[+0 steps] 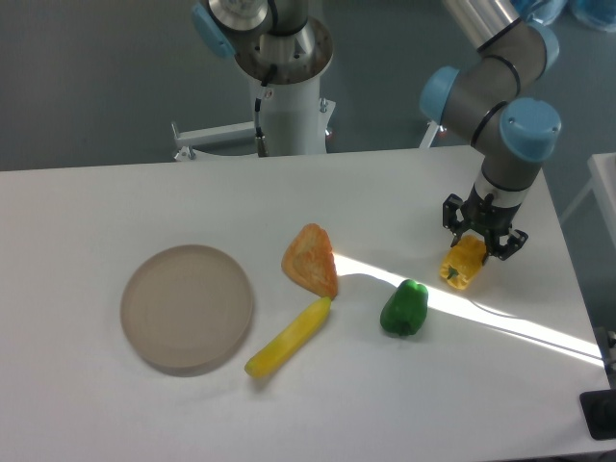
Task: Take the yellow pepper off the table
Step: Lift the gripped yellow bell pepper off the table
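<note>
The yellow pepper (463,265) is small and stubby and is held above the white table (115,404) at the right, just behind a band of sunlight. My gripper (484,241) points straight down over the pepper's far end. Its black fingers (451,214) are spread to either side of the pepper, and the jaws are closed on it. The pepper's far end is partly hidden under the gripper.
A green pepper (404,308) lies just left of the yellow one. An orange wedge (310,259) and a long yellow banana-like piece (288,337) sit mid-table. A round grey-brown plate (188,308) is at the left. The table's right edge is close to the gripper.
</note>
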Controlling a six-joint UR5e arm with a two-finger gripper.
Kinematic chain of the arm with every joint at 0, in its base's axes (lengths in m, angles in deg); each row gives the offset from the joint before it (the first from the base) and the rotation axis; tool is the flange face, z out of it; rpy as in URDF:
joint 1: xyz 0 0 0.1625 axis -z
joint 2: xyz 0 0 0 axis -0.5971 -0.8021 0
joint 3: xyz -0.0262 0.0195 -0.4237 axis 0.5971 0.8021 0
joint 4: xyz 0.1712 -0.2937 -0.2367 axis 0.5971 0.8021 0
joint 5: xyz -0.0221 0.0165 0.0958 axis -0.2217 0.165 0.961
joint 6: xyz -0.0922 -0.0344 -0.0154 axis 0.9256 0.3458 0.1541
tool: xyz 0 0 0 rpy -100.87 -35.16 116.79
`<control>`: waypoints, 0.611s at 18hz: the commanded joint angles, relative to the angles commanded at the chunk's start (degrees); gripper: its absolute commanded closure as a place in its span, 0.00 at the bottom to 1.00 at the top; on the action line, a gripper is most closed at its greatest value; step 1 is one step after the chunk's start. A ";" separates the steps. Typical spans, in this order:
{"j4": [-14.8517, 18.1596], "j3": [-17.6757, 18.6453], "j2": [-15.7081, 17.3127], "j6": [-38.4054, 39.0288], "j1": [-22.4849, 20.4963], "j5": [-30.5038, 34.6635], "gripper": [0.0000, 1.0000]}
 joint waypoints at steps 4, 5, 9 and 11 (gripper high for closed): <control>0.27 -3.97 1.22 0.44 3.17 -0.26 0.61; 0.27 -4.76 1.49 0.44 3.87 -0.35 0.61; 0.27 -6.00 1.66 0.62 6.51 -0.35 0.61; 0.09 -7.05 1.84 1.92 7.56 0.44 0.61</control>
